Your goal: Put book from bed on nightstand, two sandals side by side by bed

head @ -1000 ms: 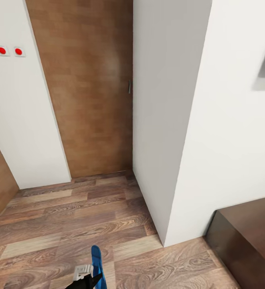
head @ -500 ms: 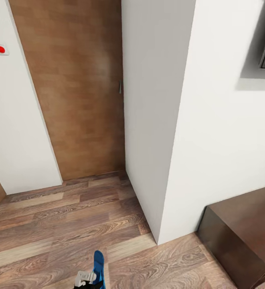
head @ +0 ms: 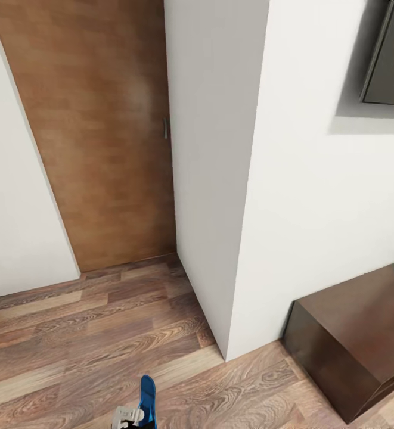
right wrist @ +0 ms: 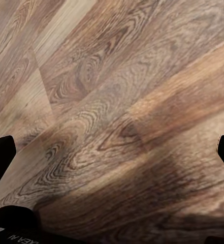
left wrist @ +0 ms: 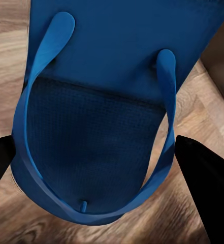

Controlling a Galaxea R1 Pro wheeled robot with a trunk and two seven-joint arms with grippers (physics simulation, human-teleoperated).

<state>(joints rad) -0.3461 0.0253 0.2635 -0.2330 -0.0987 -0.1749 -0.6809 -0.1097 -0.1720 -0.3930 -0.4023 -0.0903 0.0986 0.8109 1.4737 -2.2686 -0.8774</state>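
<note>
A bright blue sandal (head: 145,396) hangs over the wood-plank floor at the bottom edge of the head view, with my left gripper (head: 129,417) shut on it. In the left wrist view the sandal (left wrist: 122,56) shows its top side and thin straps, and the black fingertips (left wrist: 200,175) stand at either side of it. My right gripper (right wrist: 112,152) is open over bare floor, nothing between its fingers. The book, the bed and the other sandal are out of view.
A wooden door (head: 95,149) is shut ahead on the left. A white wall corner (head: 220,179) juts out in the middle. A low dark brown wooden cabinet (head: 357,325) stands against the wall at lower right; I cannot tell whether it is the nightstand. A dark-framed panel (head: 393,53) hangs upper right.
The camera has turned right: door and wall corner slid left, the red wall buttons left the picture, more of the dark cabinet and the framed panel came in. The sandal stays in my left gripper.
</note>
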